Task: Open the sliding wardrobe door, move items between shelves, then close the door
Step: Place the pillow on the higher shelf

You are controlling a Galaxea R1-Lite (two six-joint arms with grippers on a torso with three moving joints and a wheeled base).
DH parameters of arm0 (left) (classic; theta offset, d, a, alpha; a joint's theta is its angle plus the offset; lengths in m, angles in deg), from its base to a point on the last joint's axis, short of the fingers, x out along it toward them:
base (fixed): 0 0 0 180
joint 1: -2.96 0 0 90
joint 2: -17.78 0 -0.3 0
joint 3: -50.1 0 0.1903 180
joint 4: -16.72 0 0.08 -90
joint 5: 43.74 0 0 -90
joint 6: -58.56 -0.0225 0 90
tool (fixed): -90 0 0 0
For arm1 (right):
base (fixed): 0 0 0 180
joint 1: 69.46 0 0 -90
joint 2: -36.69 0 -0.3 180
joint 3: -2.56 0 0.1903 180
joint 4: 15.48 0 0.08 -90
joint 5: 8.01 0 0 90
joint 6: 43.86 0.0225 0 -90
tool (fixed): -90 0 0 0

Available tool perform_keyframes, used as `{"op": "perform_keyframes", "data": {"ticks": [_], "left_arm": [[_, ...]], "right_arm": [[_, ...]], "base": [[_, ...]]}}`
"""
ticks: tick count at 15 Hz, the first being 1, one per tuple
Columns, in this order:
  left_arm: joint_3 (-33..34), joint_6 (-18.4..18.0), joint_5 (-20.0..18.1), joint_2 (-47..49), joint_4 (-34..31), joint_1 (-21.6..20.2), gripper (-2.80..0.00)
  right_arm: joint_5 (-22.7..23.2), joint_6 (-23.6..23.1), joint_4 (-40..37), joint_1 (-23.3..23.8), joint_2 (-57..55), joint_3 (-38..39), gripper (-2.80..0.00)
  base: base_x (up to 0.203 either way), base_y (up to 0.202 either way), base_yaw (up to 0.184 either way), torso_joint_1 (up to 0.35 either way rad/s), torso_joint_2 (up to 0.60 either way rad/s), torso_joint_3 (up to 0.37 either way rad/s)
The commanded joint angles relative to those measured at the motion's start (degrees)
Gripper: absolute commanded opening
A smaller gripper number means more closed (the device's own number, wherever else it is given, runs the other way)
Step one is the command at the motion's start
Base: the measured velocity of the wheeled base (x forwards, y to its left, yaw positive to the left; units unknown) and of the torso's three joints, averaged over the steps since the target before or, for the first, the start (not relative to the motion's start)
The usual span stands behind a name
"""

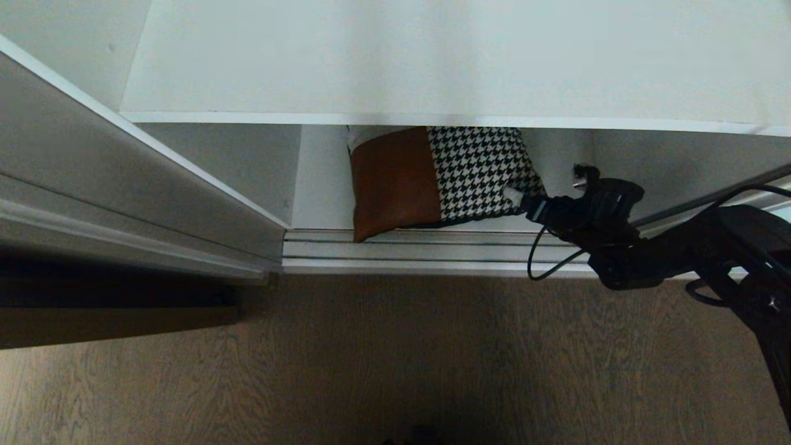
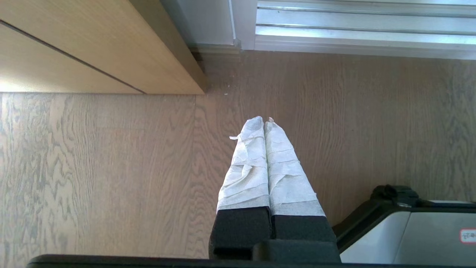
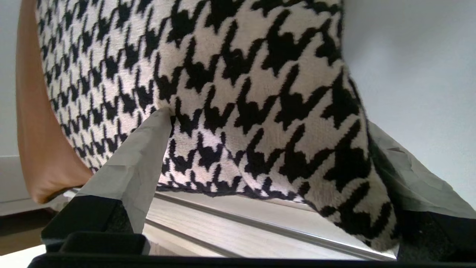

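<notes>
The right gripper, a black claw with pale tape-wrapped fingers, reaches into the bottom compartment of the wardrobe and stands spread wide around the near right corner of the square patchwork cushion of rust-brown and black-and-white houndstooth fabric; in the right wrist view one taped finger lies on the houndstooth face and the other sits behind the cushion's edge, so the corner is between them but not pinched. The cushion leans tilted on the lowest plain white shelf, its rust-brown half on the far side from the claw, its lower edge just behind the silver-grey floor track that runs under the claw. A wide white shelf board spans above both. The left gripper hangs clenched, empty, over the wood-grain floor
</notes>
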State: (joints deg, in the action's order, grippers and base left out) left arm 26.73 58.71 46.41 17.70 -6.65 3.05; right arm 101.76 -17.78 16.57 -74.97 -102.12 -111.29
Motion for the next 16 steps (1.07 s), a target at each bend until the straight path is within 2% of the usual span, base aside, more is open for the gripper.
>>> {"op": "perform_keyframes", "data": {"ticks": [1,3,4,11,16], "left_arm": [[0.1,0.0,0.0,0.1,0.0,0.0,-2.80],[0.1,0.0,0.0,0.1,0.0,0.0,-2.80],[0.1,0.0,0.0,0.1,0.0,0.0,-2.80],[0.1,0.0,0.0,0.1,0.0,-0.1,-2.80],[0.1,0.0,0.0,0.1,0.0,0.0,-2.80]], "right_arm": [[0.1,0.2,-0.2,-0.3,-0.1,-0.2,0.00],[0.1,0.2,-0.3,-0.3,-0.7,-0.9,0.00],[0.0,0.2,-0.7,-0.3,-1.6,-2.8,-2.80],[-0.1,-0.3,-1.3,-0.3,-4.5,-6.0,-2.80],[-0.2,-0.3,-1.4,0.3,-1.8,-2.9,-2.80]], "base": [[0.000,0.000,0.000,0.000,0.00,0.000],[0.000,0.000,0.000,0.000,0.00,0.000],[0.000,0.000,0.000,0.000,0.00,0.000],[0.000,0.000,0.000,0.000,0.00,0.000],[0.000,0.000,0.000,0.000,0.00,0.000]]}}
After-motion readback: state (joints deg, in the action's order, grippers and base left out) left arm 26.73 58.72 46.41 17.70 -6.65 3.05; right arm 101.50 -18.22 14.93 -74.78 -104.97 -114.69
